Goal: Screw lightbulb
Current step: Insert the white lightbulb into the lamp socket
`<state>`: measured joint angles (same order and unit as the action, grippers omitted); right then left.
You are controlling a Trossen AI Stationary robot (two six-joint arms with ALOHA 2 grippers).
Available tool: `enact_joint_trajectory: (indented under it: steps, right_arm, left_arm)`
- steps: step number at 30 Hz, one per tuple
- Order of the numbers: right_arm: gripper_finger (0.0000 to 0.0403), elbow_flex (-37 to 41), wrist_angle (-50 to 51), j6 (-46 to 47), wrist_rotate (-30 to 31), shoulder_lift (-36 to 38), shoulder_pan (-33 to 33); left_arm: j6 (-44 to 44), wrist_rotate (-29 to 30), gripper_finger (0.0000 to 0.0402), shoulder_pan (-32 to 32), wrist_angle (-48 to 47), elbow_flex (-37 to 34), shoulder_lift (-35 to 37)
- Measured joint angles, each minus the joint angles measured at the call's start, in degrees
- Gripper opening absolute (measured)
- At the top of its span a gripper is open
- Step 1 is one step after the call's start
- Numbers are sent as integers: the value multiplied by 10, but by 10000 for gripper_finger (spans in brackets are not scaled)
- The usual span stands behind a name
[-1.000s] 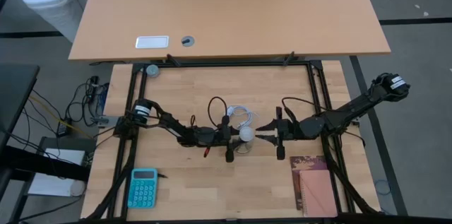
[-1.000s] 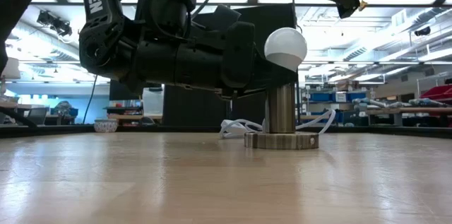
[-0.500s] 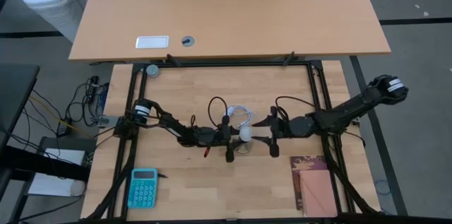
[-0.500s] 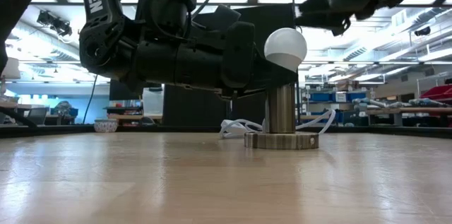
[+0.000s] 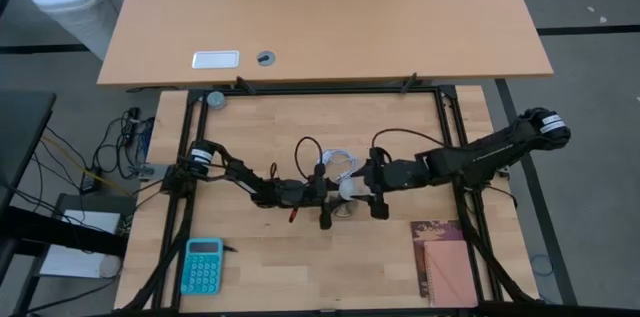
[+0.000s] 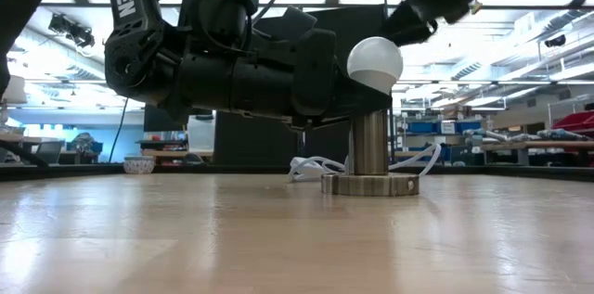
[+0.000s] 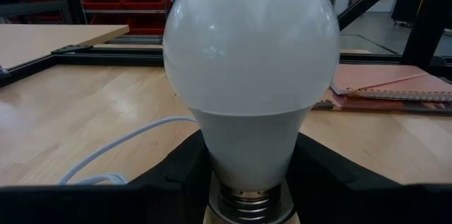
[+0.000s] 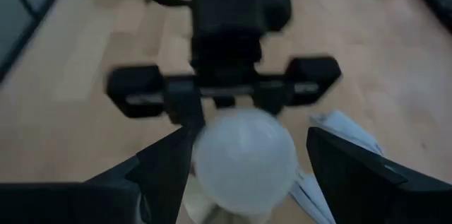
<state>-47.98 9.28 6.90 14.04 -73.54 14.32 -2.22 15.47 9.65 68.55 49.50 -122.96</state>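
Lightbulb (image 5: 347, 189) sits mid-frame in the high view, a bit below centre, upright with its screw base in the metal socket post (image 6: 369, 141) on a round base (image 6: 369, 184) on the bench (image 5: 300, 257). White cable (image 6: 311, 165) trails behind it.

Left gripper (image 5: 325, 197) comes in from the left at socket level; left wrist view shows its fingers (image 7: 173, 174) flanking the bulb's neck just above the threads. They look closed on the neck, steadying it, but I can't confirm real contact.

Right gripper (image 5: 374, 189) is just right of the globe, jaws spread wide on either side of it and not touching; right wrist view shows fingers (image 8: 166, 157) beside the globe with a gap.

Handling guess:
- light, rigid, smooth matte shell, so it is slippery under hard pads
- thin wall, so it probably cracks if squeezed hard
- grip the globe at its widest band, moderate force, axis vertical, or the thread may cross
- don't pinch the tapered neck to turn it; fingers will slide up
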Motion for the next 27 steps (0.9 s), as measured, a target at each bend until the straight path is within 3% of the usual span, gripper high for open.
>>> enact_joint_trajectory:
  steps: [7,14,27]
  right_arm:
    - [281,-95,119,-5,-47,-52,-16]
    - [281,-165,177,-30,-66,-114,-24]
    - [282,-195,245,-71,-102,-125,-50]
  left_arm:
    - [-14,0,168,0,-2,0,0]
    - [-11,0,168,0,-3,0,0]
    - [-9,0,168,0,-3,0,-1]
